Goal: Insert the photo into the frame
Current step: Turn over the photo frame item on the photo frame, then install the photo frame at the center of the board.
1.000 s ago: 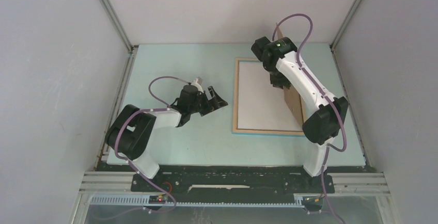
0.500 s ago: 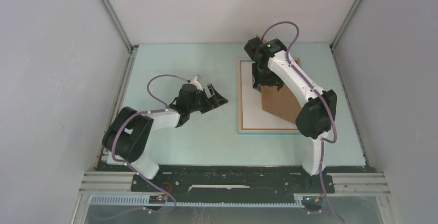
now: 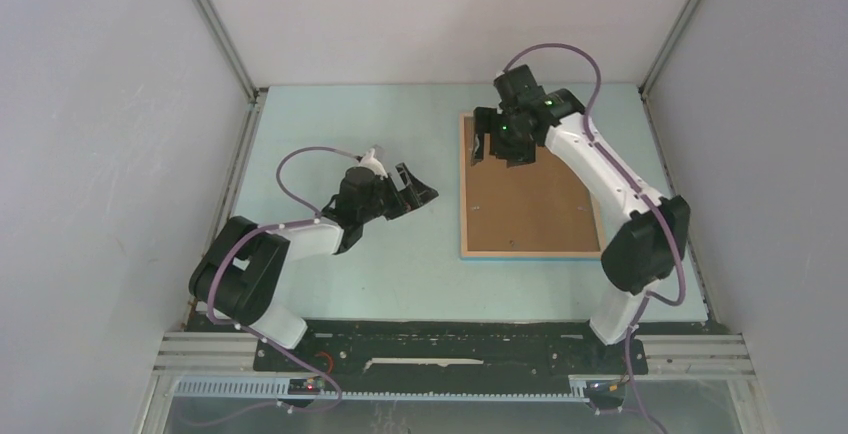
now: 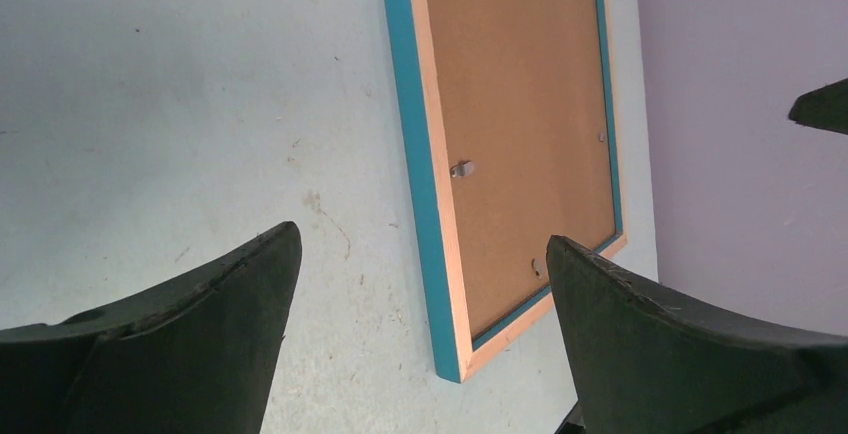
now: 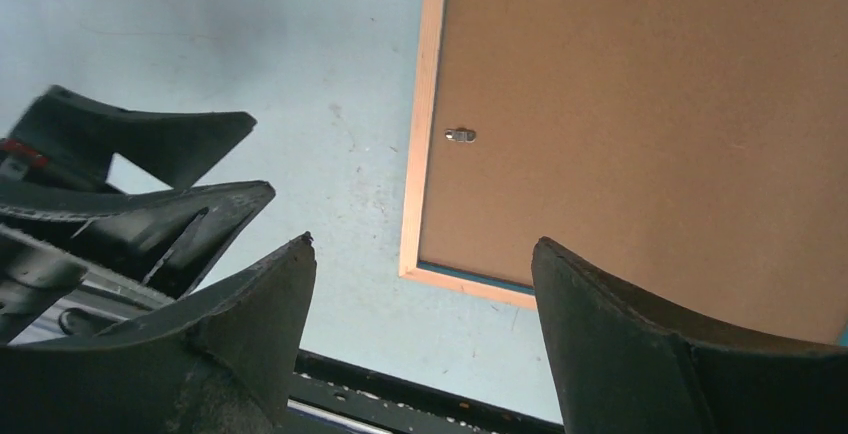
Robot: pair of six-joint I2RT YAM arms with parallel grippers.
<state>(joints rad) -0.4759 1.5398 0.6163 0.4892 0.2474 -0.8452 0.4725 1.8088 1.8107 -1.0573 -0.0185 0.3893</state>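
Hovering over the frame's (image 3: 463, 204) far corner, the right gripper (image 3: 497, 146) gapes wide, empty; the left gripper (image 3: 413, 192) likewise, beside the frame. The photo is hidden, presumably under the backing board (image 3: 535, 199). If its clips (image 4: 461, 169) sit unlocked, 1 nudge could shift it.

A: Top camera?
B: Fixed above and behind the arm bases (image 3: 290, 329), looking down on the whole table (image 3: 350, 284).
A: Wrists?
B: Both close. Left faced right across the table to the frame (image 4: 435, 224); right looked back along it. All three shared the frame.
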